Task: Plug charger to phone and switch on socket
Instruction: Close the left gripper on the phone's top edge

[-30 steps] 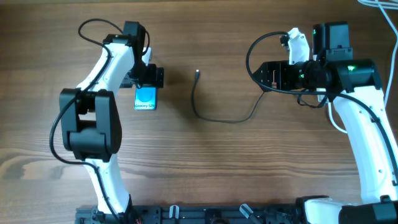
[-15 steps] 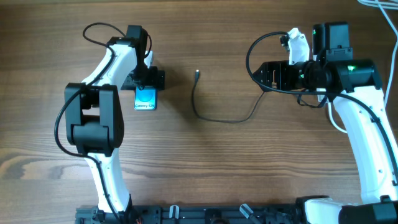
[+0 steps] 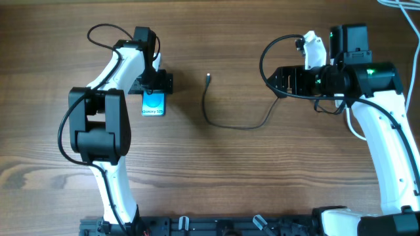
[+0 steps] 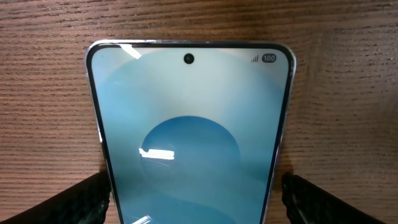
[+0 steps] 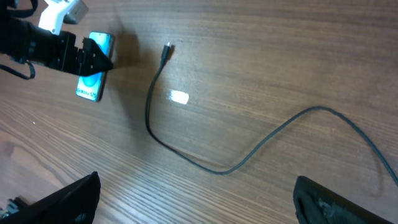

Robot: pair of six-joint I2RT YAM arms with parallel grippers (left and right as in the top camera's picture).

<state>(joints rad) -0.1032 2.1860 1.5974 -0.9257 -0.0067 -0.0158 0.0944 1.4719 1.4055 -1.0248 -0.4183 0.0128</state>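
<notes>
The phone (image 3: 153,103) lay flat on the table (image 3: 262,183), screen up, in the left half and toward the far side. In the left wrist view its screen (image 4: 189,137) showed pale turquoise with a darker rounded shape. A camera dot sat at the top centre, and a signal mark and "100" were in the corner.

The left pincer (image 3: 155,84) hung over the phone's middle, released, with its jaws spread to either side of the phone. The black fingers (image 4: 62,202) sat just outside the phone's long edges. A sliver of wood showed between one finger and the phone. Whether the other finger touched the edge could not be told.

The charger (image 3: 226,126) lay loose on the table between the two arms. Its metal connector tip (image 3: 208,77) lay right of the phone, clearly apart from it and pointing to the far side. From the tip the cable ran toward the near side, bent rightward in a shallow curve, then rose toward the right arm, where its other end passed out of sight.

The right pincer (image 3: 277,80) was held above the table, facing left. It was released, with its jaws wide apart and nothing between them. The right wrist view (image 5: 196,202) looked across the cable (image 5: 186,158) and its tip (image 5: 166,48) to the phone (image 5: 94,74) beyond. A bright glare spot (image 5: 179,96) lay on the wood near the cable.
</notes>
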